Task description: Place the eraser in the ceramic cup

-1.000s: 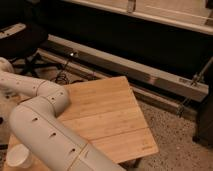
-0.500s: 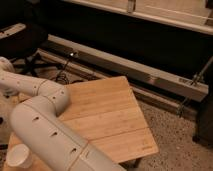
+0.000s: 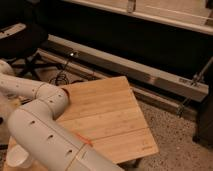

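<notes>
Camera view is showing the white arm (image 3: 45, 130) filling the near-left. One slim segment is coming in from the left edge and bending at an elbow above the table's left side. A thicker perforated segment is running from that elbow down to the near edge.

Gripper is sitting out of frame, probably past the left edge where the slim segment is exiting. Can't tell if it's released, clenched or grasping anything.

Ceramic cup (image 3: 18, 158) is standing upright in the near-left corner, rim up, just left of the thick segment. Its right side is being hidden by the arm. Eraser isn't showing anywhere in this view.

Black office chair (image 3: 22, 37) is sitting on the floor at far left, beyond the table. A dark cable (image 3: 64, 70) is trailing across the floor between the chair and the table.

Wooden table (image 3: 110, 115) is taking up the middle, with its slatted bamboo top facing the camera. A small orange sliver (image 3: 85, 141) is peeking out on the tabletop, right against the arm's edge.

A long metal rail (image 3: 150, 75) is running diagonally behind the table, from far left toward the right. Speckled floor (image 3: 175, 145) is showing at near right.
</notes>
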Robot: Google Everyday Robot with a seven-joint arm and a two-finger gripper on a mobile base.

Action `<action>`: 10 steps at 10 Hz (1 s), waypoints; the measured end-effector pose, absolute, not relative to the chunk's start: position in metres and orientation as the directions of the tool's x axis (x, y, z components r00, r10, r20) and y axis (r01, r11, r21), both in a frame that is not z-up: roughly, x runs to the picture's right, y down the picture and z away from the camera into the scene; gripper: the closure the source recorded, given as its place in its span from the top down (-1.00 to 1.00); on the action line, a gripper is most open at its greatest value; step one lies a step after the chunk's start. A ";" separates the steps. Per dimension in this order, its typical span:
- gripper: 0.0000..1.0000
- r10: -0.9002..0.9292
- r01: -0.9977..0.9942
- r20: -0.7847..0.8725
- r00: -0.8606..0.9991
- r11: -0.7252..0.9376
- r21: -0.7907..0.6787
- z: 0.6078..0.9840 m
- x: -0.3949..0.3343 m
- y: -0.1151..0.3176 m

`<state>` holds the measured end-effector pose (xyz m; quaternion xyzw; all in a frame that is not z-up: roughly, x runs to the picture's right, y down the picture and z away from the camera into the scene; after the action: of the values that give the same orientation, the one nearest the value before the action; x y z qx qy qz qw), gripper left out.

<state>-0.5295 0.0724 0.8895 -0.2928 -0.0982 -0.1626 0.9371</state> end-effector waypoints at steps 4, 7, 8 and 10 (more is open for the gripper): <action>0.56 -0.217 0.336 0.277 0.936 0.786 -0.519 0.911 -0.532 0.085; -0.04 -0.251 0.371 0.293 0.923 0.785 -0.496 0.915 -0.537 0.086; -0.24 -0.266 0.387 0.300 0.916 0.780 -0.491 0.914 -0.540 0.088; -0.64 -0.292 0.415 0.311 0.904 0.770 -0.484 0.910 -0.544 0.090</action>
<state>-0.5435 0.0898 0.9104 -0.2813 -0.1097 -0.1891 0.9344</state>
